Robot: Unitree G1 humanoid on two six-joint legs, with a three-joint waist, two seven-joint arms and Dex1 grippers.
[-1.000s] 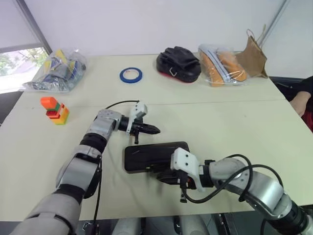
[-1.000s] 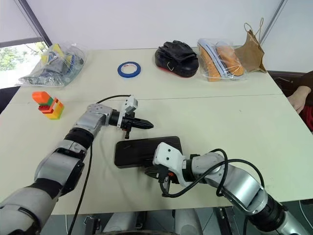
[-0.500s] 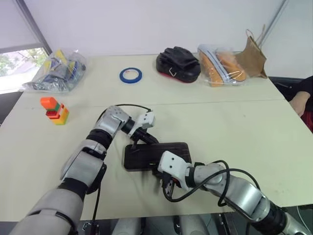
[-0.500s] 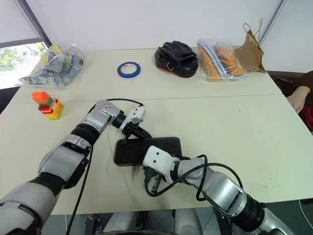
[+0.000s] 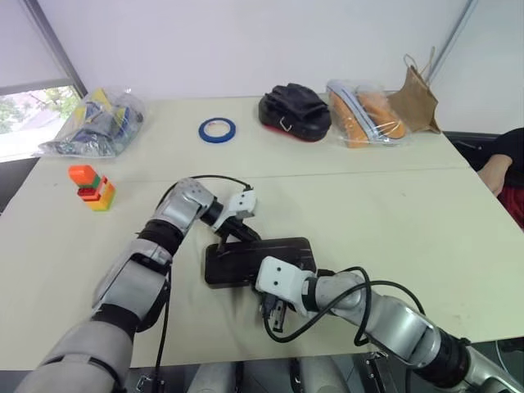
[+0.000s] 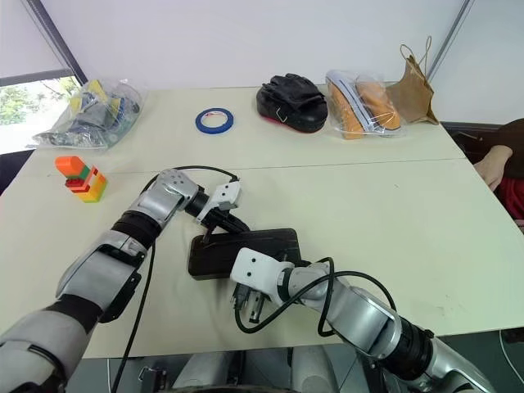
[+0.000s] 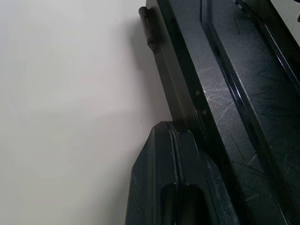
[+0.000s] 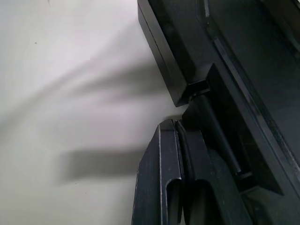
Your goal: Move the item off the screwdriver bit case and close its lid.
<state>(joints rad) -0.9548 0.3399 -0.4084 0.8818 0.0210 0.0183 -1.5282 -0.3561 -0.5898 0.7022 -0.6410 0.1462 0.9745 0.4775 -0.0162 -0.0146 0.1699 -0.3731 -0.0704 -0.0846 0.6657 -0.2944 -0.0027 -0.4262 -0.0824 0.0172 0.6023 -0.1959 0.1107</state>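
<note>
Both my grippers are pressed shut, holding nothing. My left gripper (image 5: 248, 236) touches the far edge of the closed bit case (image 5: 246, 260), my right gripper (image 5: 273, 313) its near edge. The block stack (image 5: 92, 185) stands well off beyond my left one.

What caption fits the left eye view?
Both shut grippers, left and right, flank the closed screwdriver bit case; block stack stands apart.

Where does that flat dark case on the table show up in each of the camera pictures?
Left eye view: the screwdriver bit case lies low in the middle, lid down, between both grippers.
Right eye view: the same, slightly left of middle.
Left wrist view: its dark edge runs along one side.
Right wrist view: a corner and latch side.
Shared landmark: the pale table.
</note>
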